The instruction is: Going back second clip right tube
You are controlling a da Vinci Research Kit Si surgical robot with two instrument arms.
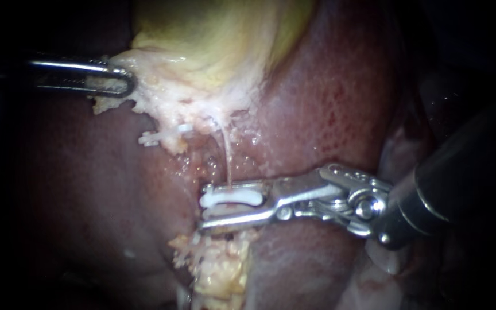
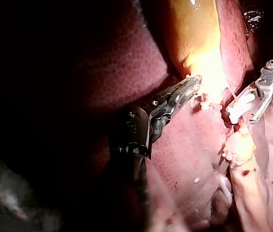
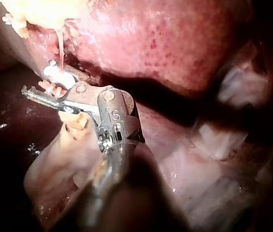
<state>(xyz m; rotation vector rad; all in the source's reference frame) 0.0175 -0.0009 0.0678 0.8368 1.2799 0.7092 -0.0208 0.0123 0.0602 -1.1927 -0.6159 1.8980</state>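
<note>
From the left comes my left instrument [image 1: 126, 81], a slim steel shaft ending in a looped, windowed hand. That hand is closed on the ragged pale tissue fringe [image 1: 144, 86] at the lower edge of the yellow-green gallbladder [image 1: 219, 40]. The left wrist view agrees, with its two halves together at the pale edge. Just below that fringe and to the right, a small white plastic clip [image 1: 162, 135] lies crosswise on the tissue, well clear of both instruments. Further right, a thin, pale, thread-like tube [image 1: 225, 155] runs straight down from the fringe. It ends at the curved white clip [image 1: 231, 198], the task's own piece, which sits across the tube's lower end. This clip lies between the two halves of the right instrument's hand, close under the upper half. A second sliver of white shows against the lower half, and I cannot tell whether it is a separate clip. My right instrument [image 1: 202, 206], a jointed silver tool on a dark shaft, enters from the right. Its hand stands open, a plain gap between its long halves, which bracket the clip from above and below. Lumpy yellow-white tissue [image 1: 219, 270] hangs just under the lower half. The dark red, speckled liver [image 1: 328, 103] fills the ground behind and to the right.
</note>
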